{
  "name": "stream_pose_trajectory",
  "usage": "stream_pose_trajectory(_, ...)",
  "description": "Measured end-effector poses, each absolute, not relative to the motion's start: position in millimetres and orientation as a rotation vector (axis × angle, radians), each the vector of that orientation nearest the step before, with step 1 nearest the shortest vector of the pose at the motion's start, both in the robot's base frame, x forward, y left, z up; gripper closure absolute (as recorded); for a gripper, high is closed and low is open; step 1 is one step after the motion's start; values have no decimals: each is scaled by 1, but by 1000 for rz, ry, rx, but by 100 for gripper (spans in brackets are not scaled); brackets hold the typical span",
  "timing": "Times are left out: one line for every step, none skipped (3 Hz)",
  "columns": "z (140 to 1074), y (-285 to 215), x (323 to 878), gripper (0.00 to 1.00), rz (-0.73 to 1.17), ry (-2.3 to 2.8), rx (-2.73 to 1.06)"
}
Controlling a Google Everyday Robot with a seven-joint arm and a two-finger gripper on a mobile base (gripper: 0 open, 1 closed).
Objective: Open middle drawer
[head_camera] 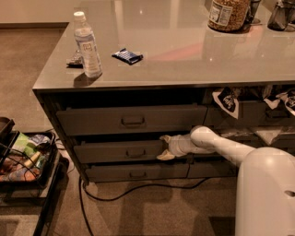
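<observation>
Camera view, middle drawer: the middle drawer (115,151) sits second from the top in the left stack of a grey cabinet, between the top drawer (92,121) and the bottom drawer (106,173).
Facing and long axis: its flat front faces the camera and the floor in front; its long axis runs left to right, level with the countertop (184,50) edge above. The pull handle (135,153) lies at mid-front, also horizontal.
Edges: a dark gap shows above the drawer's top edge. Its right end stops at the gripper, and its left end stops near the cabinet's corner post.
Open room: bare carpet lies in front of the drawers, crossed by a black cable (138,188) close to the cabinet's foot. A black cart (44,184) of mixed goods stands to the left, just beside the cabinet's corner.
Arm pose: the white arm (221,146) reaches from the robot body (267,193) at lower right, running leftward and nearly level to the drawer front.
Gripper: the gripper (164,147) is at the right end of the middle drawer's front, well right of the handle.
Fingers: spread wide, one tip by the front's top edge and one by its bottom edge; whether they press on it cannot be told.
Countertop: a water bottle (87,45) stands upright near the left corner, a dark blue packet (127,56) lies beside it, and a jar (226,14) stands at the far right.
</observation>
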State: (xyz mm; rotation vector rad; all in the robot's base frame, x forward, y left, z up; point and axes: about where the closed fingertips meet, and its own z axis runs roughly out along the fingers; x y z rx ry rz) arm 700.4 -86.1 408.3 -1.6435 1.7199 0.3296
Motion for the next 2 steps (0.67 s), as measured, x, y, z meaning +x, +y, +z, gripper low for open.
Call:
stream_pose_trajectory(408,-86,701,45,330,1720,-1644)
stream_pose_trajectory(409,-87,705,59,330,1720,-1644)
